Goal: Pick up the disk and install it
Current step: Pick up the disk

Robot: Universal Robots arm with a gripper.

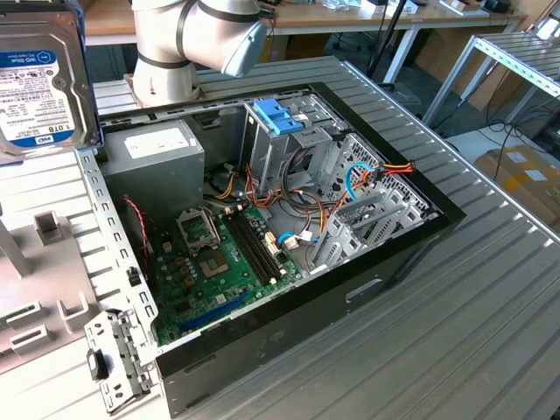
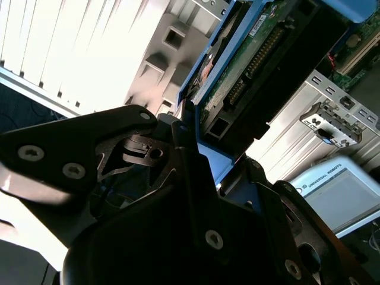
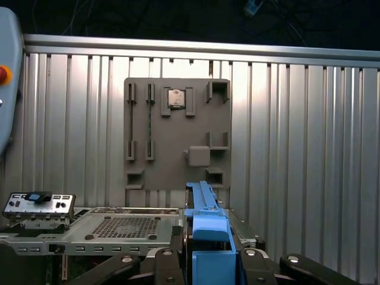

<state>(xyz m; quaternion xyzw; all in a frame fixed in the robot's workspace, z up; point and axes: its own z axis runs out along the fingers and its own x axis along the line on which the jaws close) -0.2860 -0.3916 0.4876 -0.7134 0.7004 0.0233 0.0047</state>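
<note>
The disk (image 1: 39,79) hangs in the air at the exterior view's upper left, above the table beside the open computer case (image 1: 420,236). Its white label with a blue band faces the camera, and a blue carrier frames it. The second wrist view looks at the disk's (image 2: 261,47) green circuit-board side, with my gripper (image 2: 196,142) shut on it. Seen edge-on in the first wrist view, the blue-framed disk (image 3: 206,231) stands between my black fingers (image 3: 249,261). The arm's grey joints (image 1: 197,39) rise behind the case.
Inside the case lie a green motherboard (image 1: 219,262), a grey power-supply box (image 1: 157,144), a blue bay latch (image 1: 276,114) on the drive cage, and loose cables. A grey fixture plate (image 3: 177,133) rests on the ribbed table. A metal bracket (image 1: 114,359) lies near the case's front corner.
</note>
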